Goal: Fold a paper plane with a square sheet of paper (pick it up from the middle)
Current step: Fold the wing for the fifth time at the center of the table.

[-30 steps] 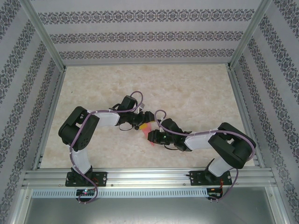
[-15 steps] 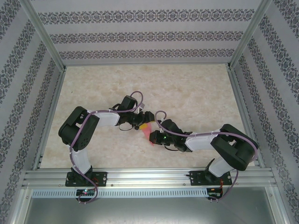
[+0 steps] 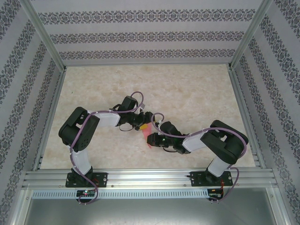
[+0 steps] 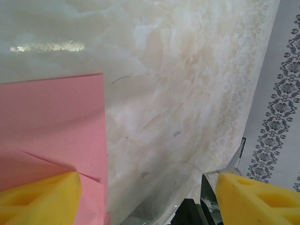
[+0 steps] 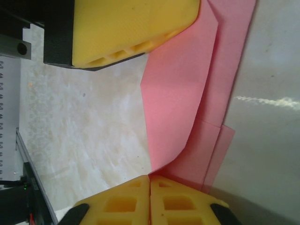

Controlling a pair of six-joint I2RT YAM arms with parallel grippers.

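1 pink sheet of paper [image 5: 183, 93] lies on the pale, marble-patterned table [image 4: 187, 93], thin, matte and unmarked, already partly folded. In the right wrist view it shows straight creases and about 3 overlapping layers: a long strip along the far side, a narrower layer stepping out beneath it, and 1 triangular flap that curves up off the surface. The pointed corner of that flap runs straight into the right gripper [image 5: 150, 180], whose 2 yellow foam-like pads are pressed flat together with no gap, so its jaws are closed and appear to pinch the flap's tip. The rest of the sheet spreads ahead of and to 1 side of these jaws. The left gripper [image 4: 149, 177] stands wide apart, holding nothing. Of its 2 blocky yellow fingers [image 4: 42, 197], with moulded hollows in their faces, 1 sits over the sheet's folded edge and the other is over bare table, well clear of the paper. Between them is glossy tabletop; the sheet's straight edge lies just inside the first finger. From above, the 2 grippers meet tip to tip near the table's middle, with the pink paper [image 3: 149, 129] between and under them. 1 left finger [image 5: 131, 28] also shows beyond the right jaws, above the sheet's far end.
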